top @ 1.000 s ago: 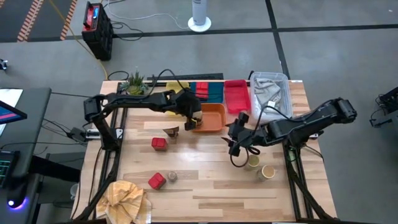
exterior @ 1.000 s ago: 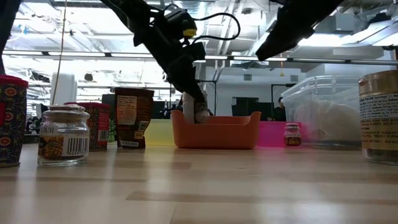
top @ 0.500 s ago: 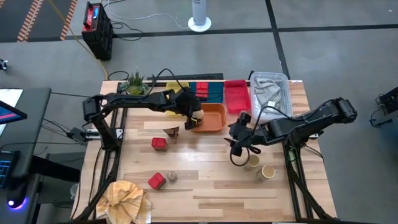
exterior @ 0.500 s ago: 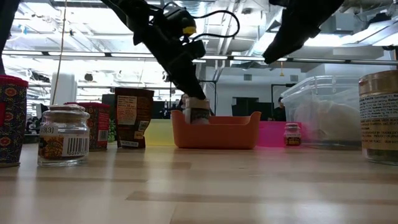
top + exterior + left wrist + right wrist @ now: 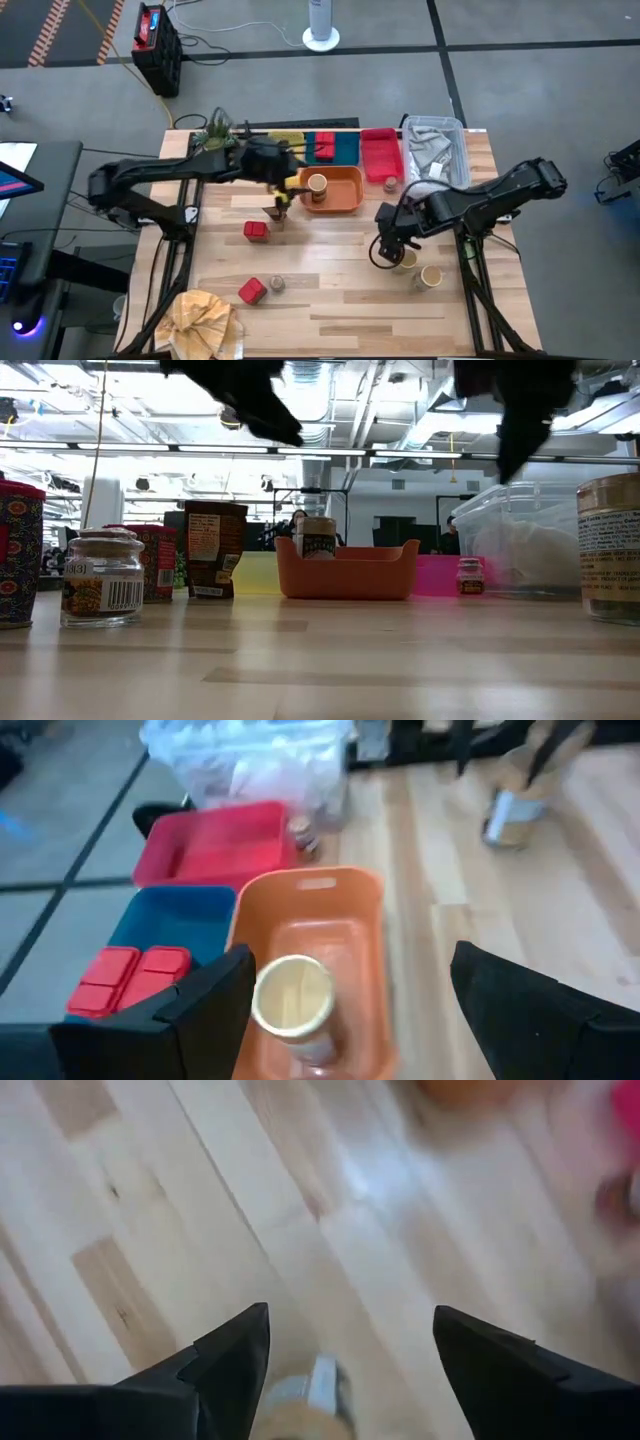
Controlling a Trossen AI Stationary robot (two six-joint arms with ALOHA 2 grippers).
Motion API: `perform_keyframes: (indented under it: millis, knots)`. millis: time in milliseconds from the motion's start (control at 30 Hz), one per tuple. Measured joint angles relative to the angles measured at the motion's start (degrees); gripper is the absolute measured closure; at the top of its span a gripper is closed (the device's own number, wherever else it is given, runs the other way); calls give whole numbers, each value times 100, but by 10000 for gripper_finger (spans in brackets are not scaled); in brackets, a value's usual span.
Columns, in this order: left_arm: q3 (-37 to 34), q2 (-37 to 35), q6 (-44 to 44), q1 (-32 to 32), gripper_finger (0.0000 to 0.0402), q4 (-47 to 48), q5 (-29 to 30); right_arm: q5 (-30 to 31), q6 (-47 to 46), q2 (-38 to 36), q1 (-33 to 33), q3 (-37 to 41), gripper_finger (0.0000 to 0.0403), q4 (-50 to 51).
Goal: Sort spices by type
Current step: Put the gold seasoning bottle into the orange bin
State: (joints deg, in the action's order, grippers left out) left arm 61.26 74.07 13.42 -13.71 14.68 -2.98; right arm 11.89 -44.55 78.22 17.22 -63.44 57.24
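Observation:
A tan round jar with a pale top stands upright in the orange tray; the left wrist view shows the jar from above. My left gripper is open and hovers just left of that tray, touching nothing. My right gripper is open and hangs above a second tan jar, seen blurred in the right wrist view. A third jar stands beside it. Two red tins, a tiny shaker and the dark brown piece stand on the table's left half.
Yellow, blue and red trays line the far edge; the blue tray holds red tins. A clear bin sits at the far right corner, with a small shaker beside the red tray. A tan cloth lies at the near left corner.
My left gripper has let go of the tan jar, which now stands alone in the orange tray, and has drawn back up and toward the table's left. My right gripper has moved toward the near edge and down, over the tan jar there.

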Motion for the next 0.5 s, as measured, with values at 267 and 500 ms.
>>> perform_keyframes:
  millis: [267, 500]
  knots:
    - [-1242, -1271, -452, 580, 79, -490, 18, -3, -1373, 479, 605, 0, 96, 262]
    - [-1397, -1790, -575, 903, 79, -251, 78, 39, -2150, 747, 988, 2, 96, 356]
